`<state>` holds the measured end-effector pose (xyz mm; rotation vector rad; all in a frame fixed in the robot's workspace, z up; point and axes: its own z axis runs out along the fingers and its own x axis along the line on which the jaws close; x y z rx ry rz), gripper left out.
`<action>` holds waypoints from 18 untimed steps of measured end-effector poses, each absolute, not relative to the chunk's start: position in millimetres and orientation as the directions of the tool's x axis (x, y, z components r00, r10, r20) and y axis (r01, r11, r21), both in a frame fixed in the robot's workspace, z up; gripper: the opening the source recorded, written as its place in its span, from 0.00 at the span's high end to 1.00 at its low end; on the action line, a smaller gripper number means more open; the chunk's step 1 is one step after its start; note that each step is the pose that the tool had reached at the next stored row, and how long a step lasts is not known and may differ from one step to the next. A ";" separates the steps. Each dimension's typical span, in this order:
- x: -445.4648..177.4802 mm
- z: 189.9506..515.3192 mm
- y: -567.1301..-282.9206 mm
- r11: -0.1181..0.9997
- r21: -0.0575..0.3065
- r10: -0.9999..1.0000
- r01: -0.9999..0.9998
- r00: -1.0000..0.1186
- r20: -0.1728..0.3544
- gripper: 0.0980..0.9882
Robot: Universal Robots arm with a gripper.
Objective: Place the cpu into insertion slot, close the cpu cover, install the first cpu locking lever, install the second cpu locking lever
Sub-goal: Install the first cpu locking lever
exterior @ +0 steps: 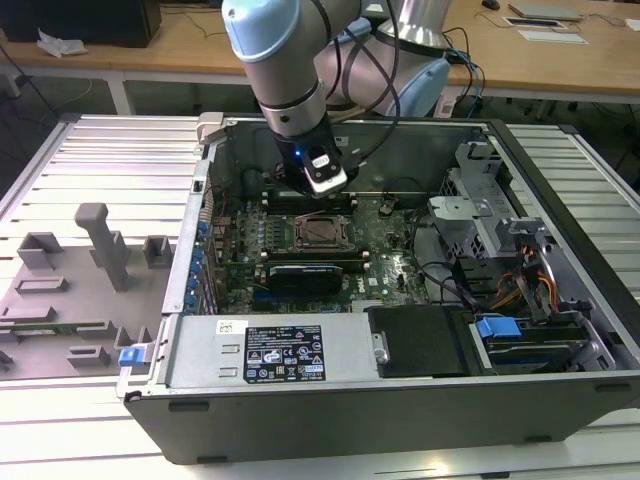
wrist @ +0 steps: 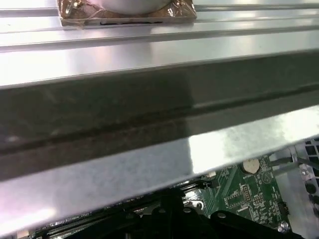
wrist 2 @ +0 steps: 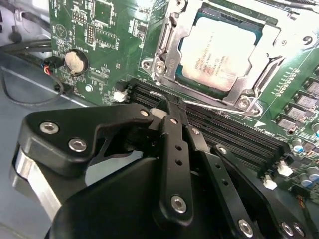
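Since the cpu [wrist 2: 219, 55] lies seated in the slot [exterior: 322, 232] with the cover [wrist 2: 172, 35] folded down around it, the work seems to stand at the first lever: the gripper [wrist 2: 167, 104], fingers drawn together, has its tip on the thin lever [wrist 2: 219, 108] just beside the slot, between it and the memory slots [wrist 2: 224, 132]. Latching it would call for a steady push that does not slip off so thin a rod. I count one cpu, one cover, one slot, one lever plainly seen.

Exterior view overlooks the computer case [exterior: 400, 420] from above; both close wrist views share its circuit board [wrist 2: 109, 30].
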<state>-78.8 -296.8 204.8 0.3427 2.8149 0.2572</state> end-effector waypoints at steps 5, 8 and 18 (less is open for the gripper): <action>-78.8 204.0 -292.7 0.949 0.210 0.285 0.234 -0.921 -0.266 0.99; -78.8 202.7 -292.0 0.945 0.208 0.301 0.250 -0.916 -0.266 0.99; -78.8 196.3 -291.0 0.935 0.201 0.341 0.294 -0.901 -0.269 0.99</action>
